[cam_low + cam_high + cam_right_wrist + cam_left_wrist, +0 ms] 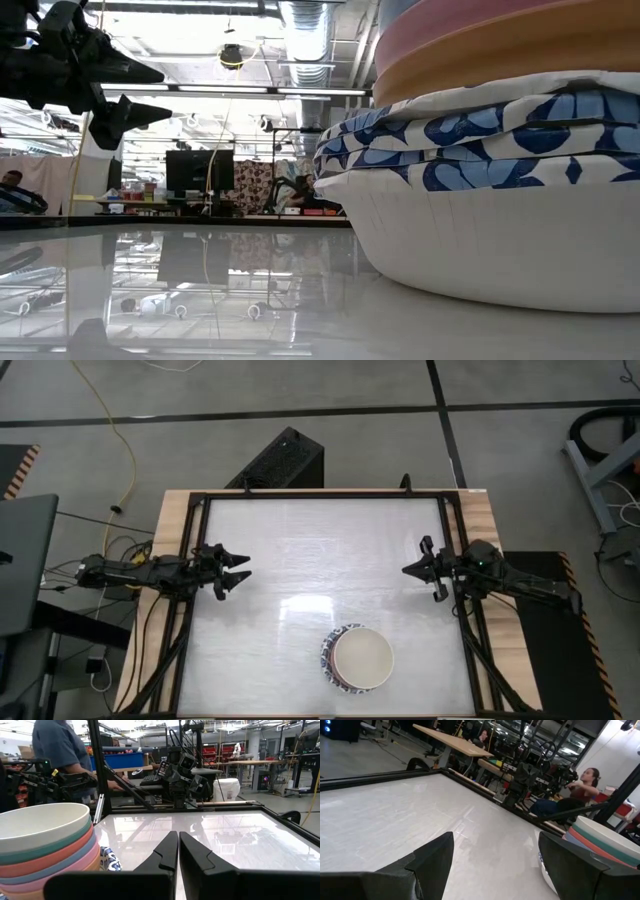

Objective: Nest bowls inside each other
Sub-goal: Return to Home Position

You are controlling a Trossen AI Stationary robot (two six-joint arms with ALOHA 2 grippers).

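Observation:
The bowls stand nested in one stack (357, 658) near the table's front edge, right of centre. A cream-white bowl is on top (42, 822), with green, red, blue, pink and orange rims below it (47, 857) and blue-and-white patterned bowls lower down (480, 130). The bottom bowl's base rests on the white tabletop. My left gripper (240, 571) hovers open at the table's left edge, well clear of the stack (600, 840). My right gripper (410, 570) is shut at the right edge, holding nothing.
A black frame (320, 494) borders the white tabletop (320, 550). Behind the table stands a black box (280, 460). People stand and sit in the room beyond (57, 750).

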